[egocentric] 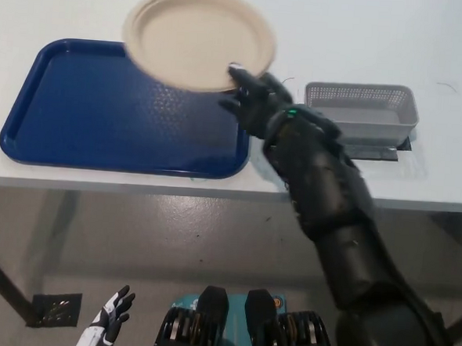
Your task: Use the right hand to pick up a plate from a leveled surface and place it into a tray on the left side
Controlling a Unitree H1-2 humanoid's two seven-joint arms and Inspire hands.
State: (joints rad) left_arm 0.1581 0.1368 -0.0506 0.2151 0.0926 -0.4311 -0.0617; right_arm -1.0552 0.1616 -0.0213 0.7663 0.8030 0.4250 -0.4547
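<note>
Over the far right corner of the blue tray (76, 144) we see the beige plate (194, 36), held off the surface and roughly level, its rim pinched at the near right edge by the black right hand (253, 100). That hand is closed on the plate, fingers wrapped at the rim, with the arm reaching in from the lower right across the front edge of the white worktop (365, 32). The plate overlaps the tray's far edge and right part in our view, but part of it also shows against the bare worktop beyond the tray, so we judge it is not yet centred over the tray. To the right stands a grey mesh basket (362, 110) on the worktop, well apart from the plate and with nothing visible on top of it. The white left hand (111, 318) hangs low at the bottom left, below the worktop's level, fingers spread and holding nothing. As for progress, we judge the pick-up is done and the carry to the left is well along: the plate is lifted and has reached the tray's area. What is left, as far as we can tell, is to bring the plate fully over the tray's flat bottom, lower it until it rests inside the raised rim, and release the grip.
</note>
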